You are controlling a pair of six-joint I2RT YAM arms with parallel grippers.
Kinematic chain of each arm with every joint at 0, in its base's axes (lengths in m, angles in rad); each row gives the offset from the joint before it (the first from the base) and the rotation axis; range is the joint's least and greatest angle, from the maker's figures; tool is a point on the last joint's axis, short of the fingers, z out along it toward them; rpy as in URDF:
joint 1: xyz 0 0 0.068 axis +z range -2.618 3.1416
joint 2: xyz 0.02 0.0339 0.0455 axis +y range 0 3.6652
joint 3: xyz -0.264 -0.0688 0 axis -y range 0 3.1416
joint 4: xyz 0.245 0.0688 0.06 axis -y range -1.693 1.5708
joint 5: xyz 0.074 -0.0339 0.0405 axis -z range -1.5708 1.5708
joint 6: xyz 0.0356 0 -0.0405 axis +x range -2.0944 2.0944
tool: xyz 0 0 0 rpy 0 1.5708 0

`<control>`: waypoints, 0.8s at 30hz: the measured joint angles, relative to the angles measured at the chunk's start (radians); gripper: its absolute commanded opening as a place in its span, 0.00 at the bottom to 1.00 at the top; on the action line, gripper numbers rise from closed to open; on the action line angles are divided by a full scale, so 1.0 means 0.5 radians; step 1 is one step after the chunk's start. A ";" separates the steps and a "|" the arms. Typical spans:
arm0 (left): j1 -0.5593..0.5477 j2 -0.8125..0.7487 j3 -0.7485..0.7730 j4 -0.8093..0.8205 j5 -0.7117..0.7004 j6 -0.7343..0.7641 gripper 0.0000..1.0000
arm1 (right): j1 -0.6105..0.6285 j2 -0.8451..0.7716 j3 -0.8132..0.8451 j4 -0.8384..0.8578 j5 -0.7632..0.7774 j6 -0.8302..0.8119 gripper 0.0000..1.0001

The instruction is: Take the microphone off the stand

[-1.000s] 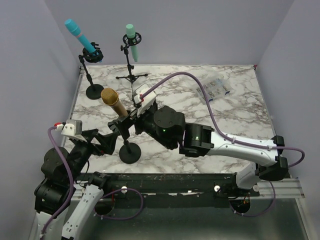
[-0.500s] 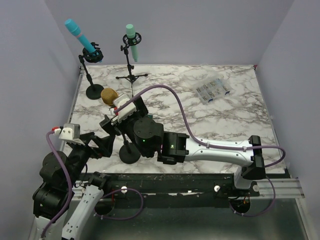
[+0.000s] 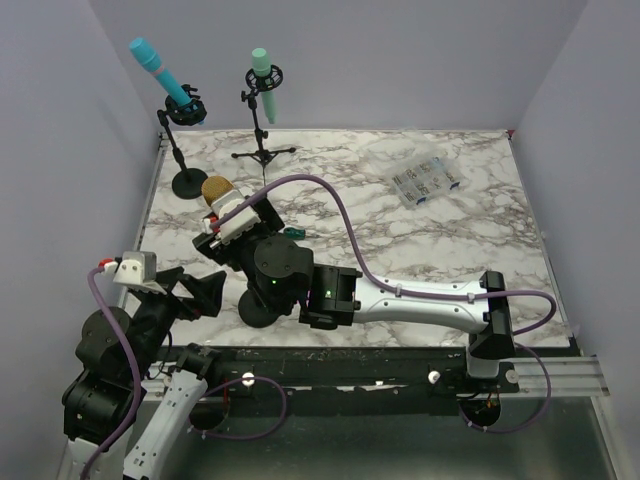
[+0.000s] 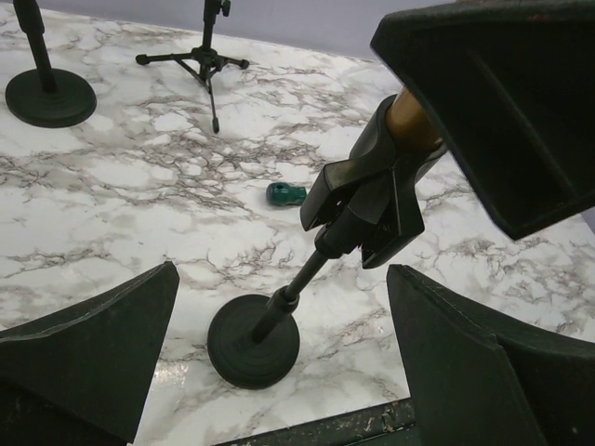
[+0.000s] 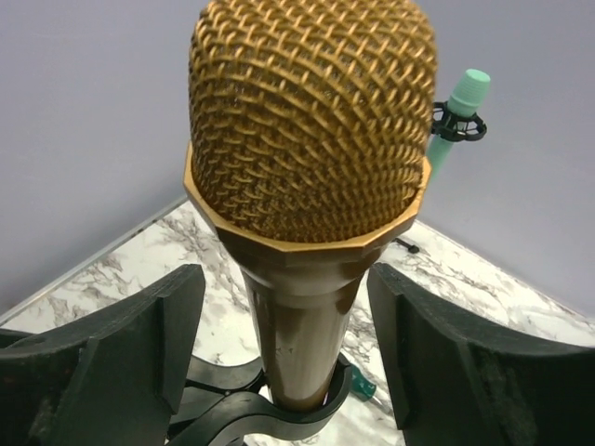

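- Between the jaws of the right gripper (image 5: 290, 353) stands the gold metal microphone with mesh head (image 5: 311, 121). The jaws are spread apart, one on each side of its handle, and in the wrist view they do not touch it.
- The microphone is not removed yet. Its handle sits in the black clip (image 4: 367, 195) of the black stand with round base (image 4: 253, 346), and it leans toward the back left.
- One second before, the right arm was at the right of the stand. Now it has swung to the left and its wrist covers the handle from above, so only the gold head shows in the top view. I judge that the approach is finished and the closing comes next.
- The left gripper (image 4: 284, 362) is released too, with jaws wide. The stand shows ahead between them, not touching. This gripper has moved a little back toward the near left corner.
- A small green object (image 4: 285, 193) lies on the marble tabletop (image 4: 112, 186) just behind the stand.
- The stand is near the front edge and the left wall (image 3: 60, 150) is close, so room on that side is small.
- The turquoise microphone (image 3: 160, 68), the mint green microphone (image 3: 262, 72) and the clear plastic box (image 3: 426, 180) are well apart from the stand.
- Pulling along the handle goes up and toward the wall, so that way may be short.
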 measured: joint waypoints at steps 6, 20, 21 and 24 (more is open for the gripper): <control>0.000 -0.001 0.000 -0.034 -0.002 0.005 0.98 | 0.000 0.002 -0.039 0.144 0.046 -0.078 0.56; 0.000 0.079 0.074 -0.059 0.005 0.005 0.99 | -0.001 0.014 -0.092 0.285 0.080 -0.166 0.03; 0.000 0.098 0.076 -0.057 0.014 0.005 0.99 | -0.001 0.014 -0.095 0.288 0.080 -0.165 0.02; 0.000 0.140 0.076 -0.056 0.043 0.004 0.99 | -0.004 0.011 -0.101 0.289 0.076 -0.156 0.01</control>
